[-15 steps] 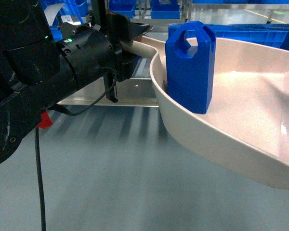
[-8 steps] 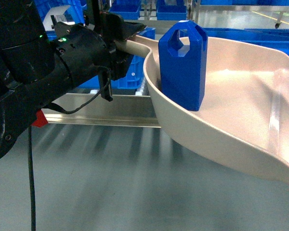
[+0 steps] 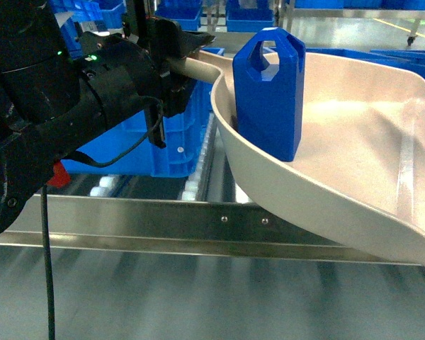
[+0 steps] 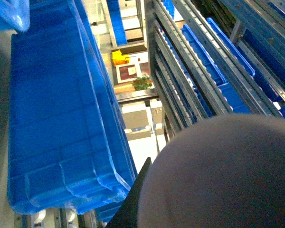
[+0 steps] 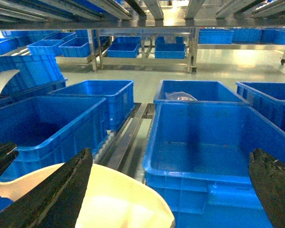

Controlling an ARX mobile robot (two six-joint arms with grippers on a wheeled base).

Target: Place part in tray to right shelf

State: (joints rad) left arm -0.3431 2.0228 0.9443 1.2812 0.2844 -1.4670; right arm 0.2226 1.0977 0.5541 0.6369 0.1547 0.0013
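Note:
The blue part [image 3: 269, 95] stands upright inside the pale beige tray [image 3: 354, 156], near its back rim. My left gripper [image 3: 186, 67] is shut on the tray's handle [image 3: 204, 69] and holds the tray in the air above the right shelf's steel front rail [image 3: 198, 228]. In the left wrist view the tray [image 4: 223, 175] is a blurred mass beside one dark finger [image 4: 138, 199]. My right gripper [image 5: 171, 156] is open with nothing between its fingers; the tray's rim [image 5: 118, 194] lies below its left finger [image 5: 57, 190].
Behind the rail run lanes of white rollers [image 3: 196, 180]. A blue crate [image 3: 138, 145] sits on the shelf at left. In the right wrist view several blue crates [image 5: 204, 147] stand ahead on the rack, with more on shelves behind.
The steel rail has slid down the head view and the rollers and blue crate have come into sight. The tray, the part and my left arm kept their places in the view.

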